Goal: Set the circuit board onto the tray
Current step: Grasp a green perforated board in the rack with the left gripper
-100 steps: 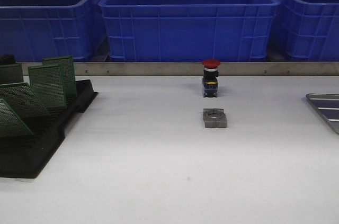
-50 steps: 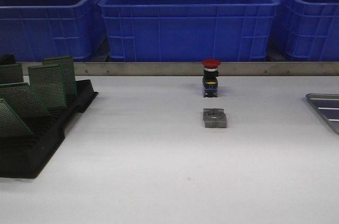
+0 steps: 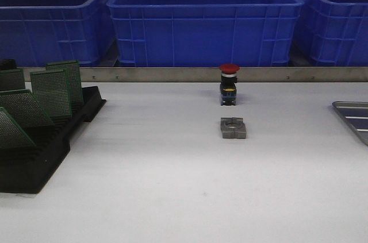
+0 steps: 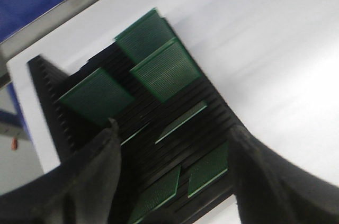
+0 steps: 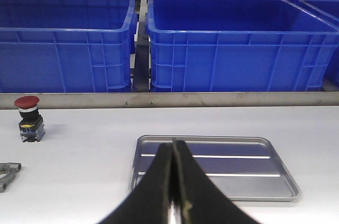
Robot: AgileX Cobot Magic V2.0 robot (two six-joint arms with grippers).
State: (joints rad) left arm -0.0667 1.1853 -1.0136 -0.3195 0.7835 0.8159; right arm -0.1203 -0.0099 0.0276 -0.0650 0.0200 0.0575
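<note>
Left pincer is spread wide, fingers apart w/ nothing between them, hanging above the black rack. Circuit boards stand tilted in the rack slots right under & just past the fingers; a couple more lie lower in the slots between the fingers, none touched. View is blurred, so fine detail can't be told.

Right pincer is clenched, fingers pressed together, holding nothing. Tray lies flat on the white bench directly beyond its tips, ribbed bottom bare, no board on it.

Front view: neither pincer shows. Rack sits at the bench's near left edge w/ green boards leaning in it. Near mid-bench is a small grey metal block; just behind it, apart, a red-capped push button stands upright. Tray corner shows at the far right edge, well apart from the rack, w/ block & button between. Metal rail runs along the bench's back edge, & behind it big blue bins stand in a row.
</note>
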